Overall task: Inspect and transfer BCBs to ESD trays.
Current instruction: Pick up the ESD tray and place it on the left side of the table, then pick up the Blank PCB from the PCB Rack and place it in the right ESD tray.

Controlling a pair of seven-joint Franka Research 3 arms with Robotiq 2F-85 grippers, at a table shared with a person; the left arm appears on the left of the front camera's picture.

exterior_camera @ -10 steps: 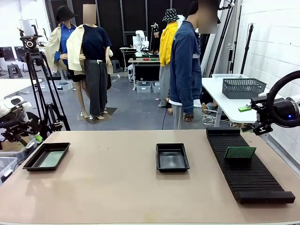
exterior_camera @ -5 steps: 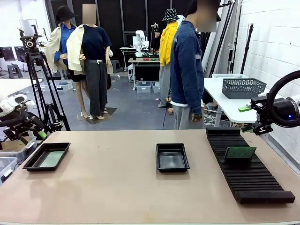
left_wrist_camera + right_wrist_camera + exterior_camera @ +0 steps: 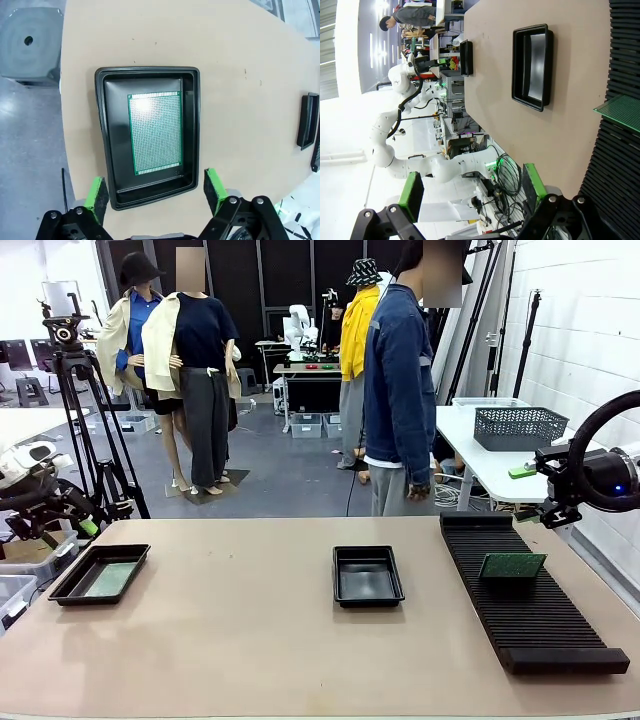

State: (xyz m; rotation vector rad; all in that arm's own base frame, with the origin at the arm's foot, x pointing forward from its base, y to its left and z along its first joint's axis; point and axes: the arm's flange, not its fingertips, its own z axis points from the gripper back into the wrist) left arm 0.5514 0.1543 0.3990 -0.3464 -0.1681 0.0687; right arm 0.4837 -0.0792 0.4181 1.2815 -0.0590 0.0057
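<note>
Though the front view blurs it, we see 1 BCB (image 3: 155, 132) flat in the ESD tray (image 3: 101, 125) just beyond the spread jaws of our left pincer (image 3: 155, 192); right pincer (image 3: 472, 190) likewise spread.

My pale tan desk (image 3: 250, 640) stands on a smooth grey floor (image 3: 290, 480). To my right runs a white-painted block wall (image 3: 590, 320), with a white side table (image 3: 470, 452) beside it carrying a grey mesh basket (image 3: 518, 427). On my left a black camera tripod (image 3: 70, 360) stands beyond the desk's far corner. Dark panels (image 3: 260, 275) close the back of the room, a bench (image 3: 305, 370) with plastic bins (image 3: 307, 425) underneath before them.
</note>
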